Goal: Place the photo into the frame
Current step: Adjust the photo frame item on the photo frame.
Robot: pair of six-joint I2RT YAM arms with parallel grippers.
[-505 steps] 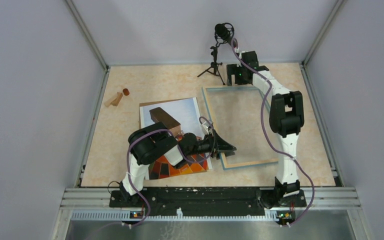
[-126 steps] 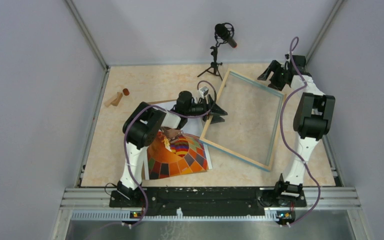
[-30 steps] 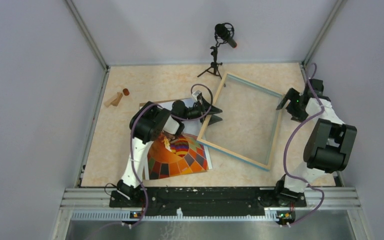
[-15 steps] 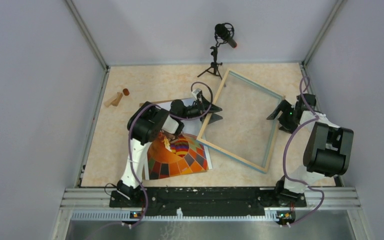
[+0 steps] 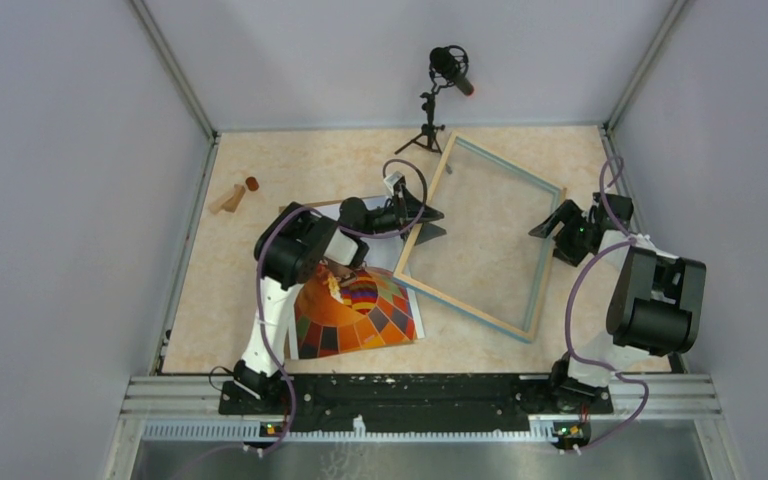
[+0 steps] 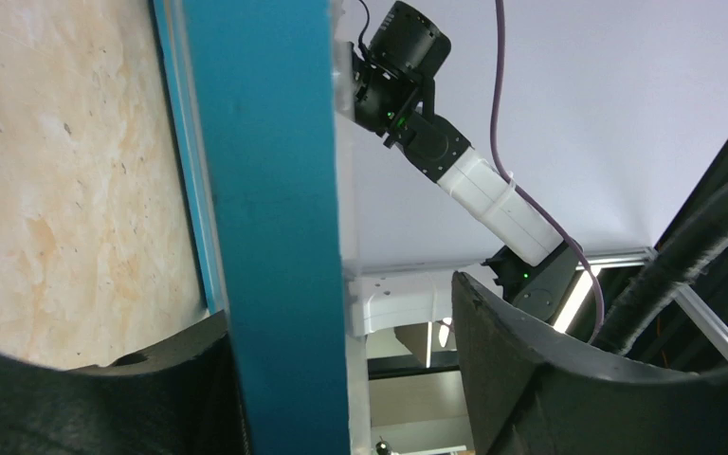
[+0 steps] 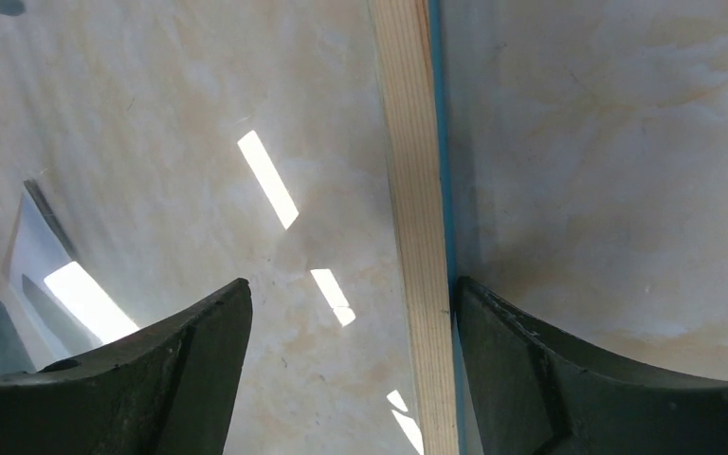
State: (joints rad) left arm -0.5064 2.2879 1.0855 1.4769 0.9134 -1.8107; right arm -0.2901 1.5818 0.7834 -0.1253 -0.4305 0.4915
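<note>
The frame [image 5: 460,305], light wood with a blue face and a clear pane, sits askew right of centre. My left gripper [image 5: 432,223] stands open astride its left rail. In the left wrist view the blue rail [image 6: 275,190] rests against one finger, with a gap to the other, and the gripper [image 6: 341,313] is open. My right gripper [image 5: 550,222] is open at the frame's right rail. The right wrist view shows that wooden rail [image 7: 415,190] close to one finger of the gripper [image 7: 351,284], with a wide gap beside it. The photo [image 5: 360,318], an orange checkered balloon, lies left of the frame, partly under my left arm.
A microphone on a small tripod [image 5: 438,100] stands at the back, near the frame's far corner. Small wooden pieces [image 5: 232,196] lie at the far left. Grey walls close in the table on three sides. The right arm [image 6: 436,142] shows in the left wrist view.
My right gripper has moved right and down to the frame's right rail. The frame has shifted slightly, its far corner nearer the tripod. The left gripper has moved towards the back.
</note>
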